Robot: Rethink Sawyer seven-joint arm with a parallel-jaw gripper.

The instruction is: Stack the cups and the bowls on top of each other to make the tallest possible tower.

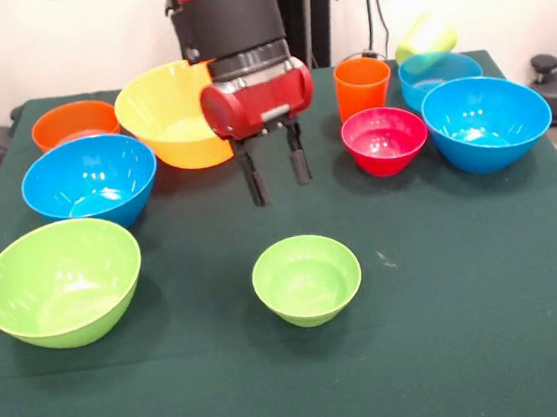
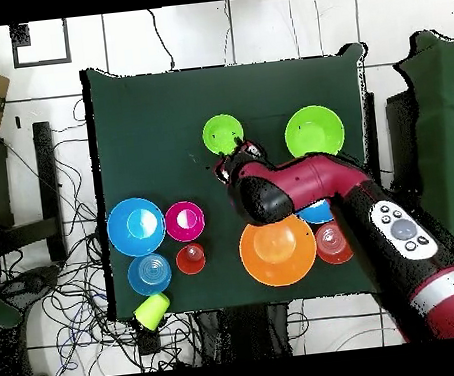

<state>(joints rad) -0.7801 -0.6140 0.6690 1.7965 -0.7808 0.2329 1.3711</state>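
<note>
My gripper [image 1: 276, 177] hangs open and empty above the table's middle, behind the small green bowl [image 1: 307, 278]. In the overhead view the gripper [image 2: 233, 160] is beside that bowl [image 2: 222, 134]. The large yellow bowl [image 1: 172, 115] sits behind my wrist, partly hidden by it. The orange cup [image 1: 363, 86] stands upright behind the red-pink bowl [image 1: 383, 140]. The yellow-green cup [image 1: 425, 39] lies on its side behind a smaller blue bowl [image 1: 439, 74]. All bowls sit apart; no stacked tower shows.
A large lime bowl [image 1: 60, 282] sits front left, with a blue bowl [image 1: 89, 180] and an orange bowl [image 1: 75, 123] behind it. A big blue bowl [image 1: 487, 122] sits at the right. The green tablecloth [image 1: 456, 349] covers the table.
</note>
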